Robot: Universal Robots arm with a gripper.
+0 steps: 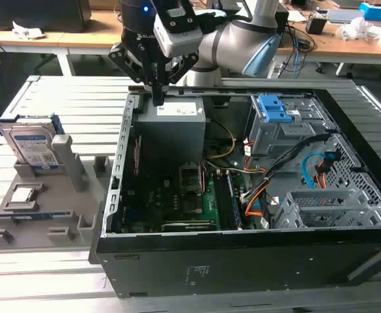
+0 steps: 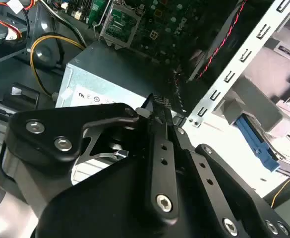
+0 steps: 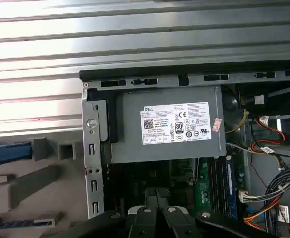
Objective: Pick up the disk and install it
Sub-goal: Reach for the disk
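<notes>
The gripper (image 1: 157, 98) has its jaws pressed together with nothing between them. Its tip is just above the edge of the grey power supply box (image 1: 170, 124), in a far corner of the open computer case (image 1: 242, 261). The disk (image 1: 32, 145) stands up in a grey holder (image 1: 47, 208) on the metal table (image 1: 60, 91), beside the case on the exterior view's left, well apart from the gripper.

Printed white sticker (image 3: 181, 124) marks the grey box (image 3: 130, 144).

Disk (image 1: 32, 146) upright on stand (image 1: 55, 210), at the exterior view's left of the case (image 1: 242, 268)
</notes>
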